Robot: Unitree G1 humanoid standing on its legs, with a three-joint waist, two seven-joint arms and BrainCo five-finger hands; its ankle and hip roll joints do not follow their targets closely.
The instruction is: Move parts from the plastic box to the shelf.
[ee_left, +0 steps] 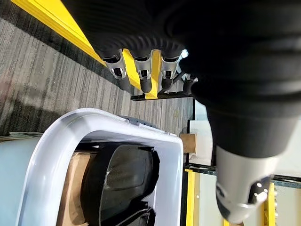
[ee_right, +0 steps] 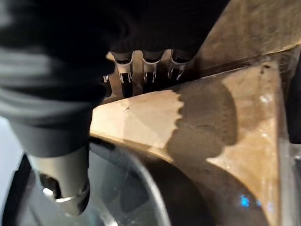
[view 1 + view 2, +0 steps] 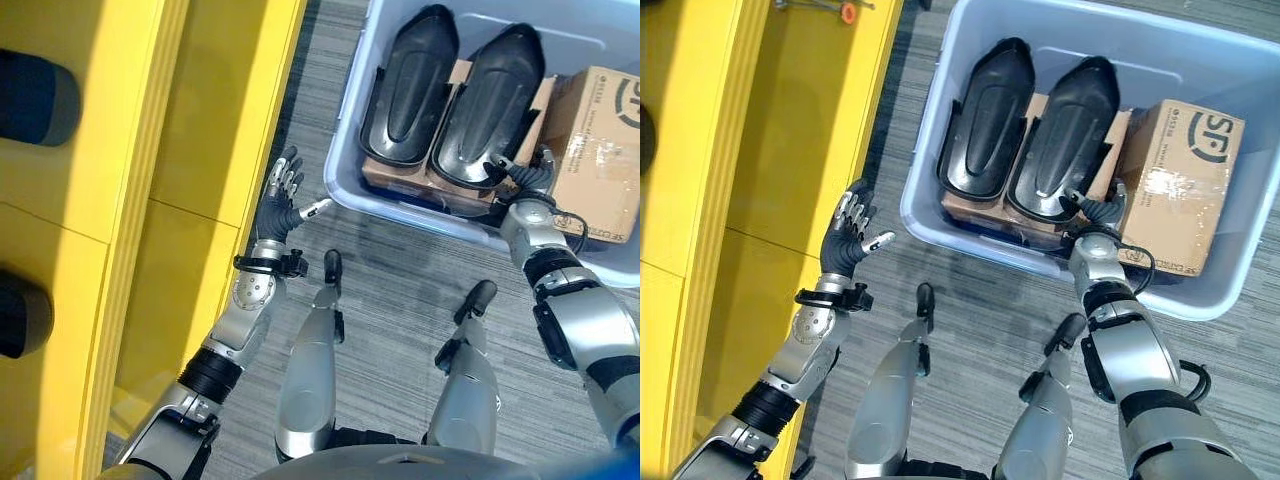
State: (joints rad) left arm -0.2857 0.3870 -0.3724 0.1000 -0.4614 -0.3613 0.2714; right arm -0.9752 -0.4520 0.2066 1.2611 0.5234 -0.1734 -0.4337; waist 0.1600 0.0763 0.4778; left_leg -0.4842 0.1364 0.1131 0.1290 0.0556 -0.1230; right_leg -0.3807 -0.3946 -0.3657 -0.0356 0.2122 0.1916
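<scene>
Grey striped carpet (image 3: 970,290), yellow shelf (image 3: 760,150) at left, plastic box (image 3: 940,225) holding black parts (image 3: 985,125) and cardboard box (image 3: 1180,190), left hand (image 3: 848,240) spread in air, right hand (image 3: 1100,212) inside box, fingers' state unclear.

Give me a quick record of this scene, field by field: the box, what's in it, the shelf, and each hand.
box: pale plastic box on the floor
contents: two black parts side by side, cardboard box beside them
shelf: yellow shelf on the robot's left
left hand: open, between shelf and box, holding nothing
right hand: inside the box between black part and cardboard box, fingers hidden
</scene>
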